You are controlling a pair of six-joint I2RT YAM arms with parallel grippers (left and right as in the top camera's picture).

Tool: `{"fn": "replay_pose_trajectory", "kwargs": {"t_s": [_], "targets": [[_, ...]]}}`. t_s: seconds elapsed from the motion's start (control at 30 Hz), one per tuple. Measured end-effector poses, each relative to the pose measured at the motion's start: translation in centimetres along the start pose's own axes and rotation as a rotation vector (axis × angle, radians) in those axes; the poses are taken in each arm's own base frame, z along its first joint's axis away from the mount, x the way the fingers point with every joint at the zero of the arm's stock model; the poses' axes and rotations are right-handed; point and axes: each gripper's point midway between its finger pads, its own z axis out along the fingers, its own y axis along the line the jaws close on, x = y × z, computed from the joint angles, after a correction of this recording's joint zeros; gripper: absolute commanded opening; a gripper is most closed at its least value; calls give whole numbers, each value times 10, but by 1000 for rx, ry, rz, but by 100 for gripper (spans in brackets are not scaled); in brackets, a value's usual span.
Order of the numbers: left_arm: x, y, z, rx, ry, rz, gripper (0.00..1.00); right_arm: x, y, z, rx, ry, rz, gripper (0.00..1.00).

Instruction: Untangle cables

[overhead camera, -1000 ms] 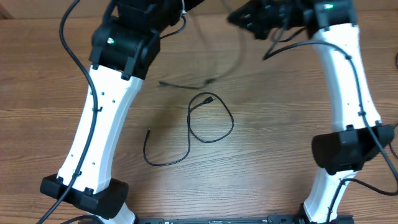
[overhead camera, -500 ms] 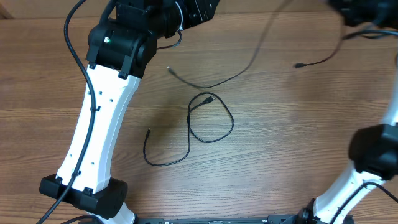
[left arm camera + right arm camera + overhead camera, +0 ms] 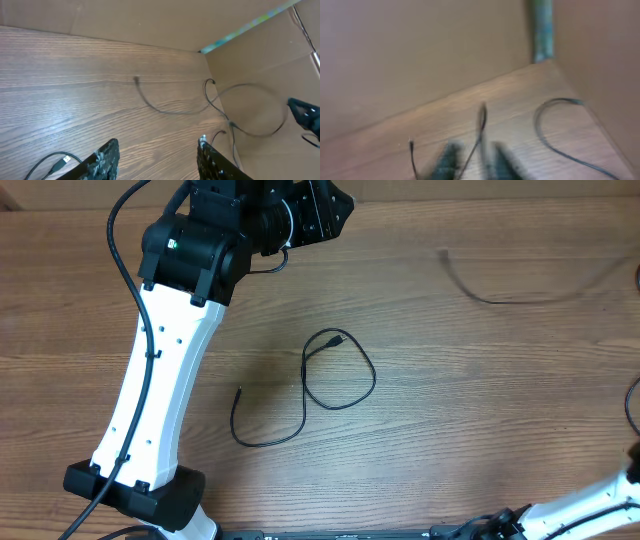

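Cables [image 3: 150,106] beyond spread left jaws, one strand [image 3: 481,125] between blurred right jaws, grip unclear

A brown wood-grain tabletop [image 3: 470,430] meets plain tan cardboard walls [image 3: 125,20] (a greenish tape strip [image 3: 252,26] marks their corner seam).

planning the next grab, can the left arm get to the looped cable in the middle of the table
Probably yes. The looped cable lies by itself in the open, with nothing on it or over it, and the left end effector is close by, open and empty.
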Motion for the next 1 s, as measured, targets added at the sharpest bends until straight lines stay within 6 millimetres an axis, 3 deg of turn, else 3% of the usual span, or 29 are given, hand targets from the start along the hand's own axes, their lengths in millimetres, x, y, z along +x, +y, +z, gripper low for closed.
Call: {"fn": "replay_pose_trajectory", "kwargs": {"t_s": [0.1,0.17,0.33,0.53,0.63,0.73,0.83,1.0], "targets": [[0,0,0,0,1,5,50,-6,-19,-20,14,-45,45,100],[1,0,0,0,5,5,50,-11,-19,-24,-6,-70,62,100],[10,-2,2,0,33,2,51,-19,12,-14,-138,-85,68,100],[19,4,1,-23,71,8,49,-17,90,22,-359,-35,31,100],[20,4,1,-23,74,62,48,-2,134,40,-451,36,26,100],[23,6,1,-29,86,134,38,17,180,57,-532,118,14,100],[34,22,-2,-102,130,170,28,38,222,73,-579,202,-13,100],[61,61,-12,-306,236,199,21,78,272,100,-518,347,-99,100]]}}
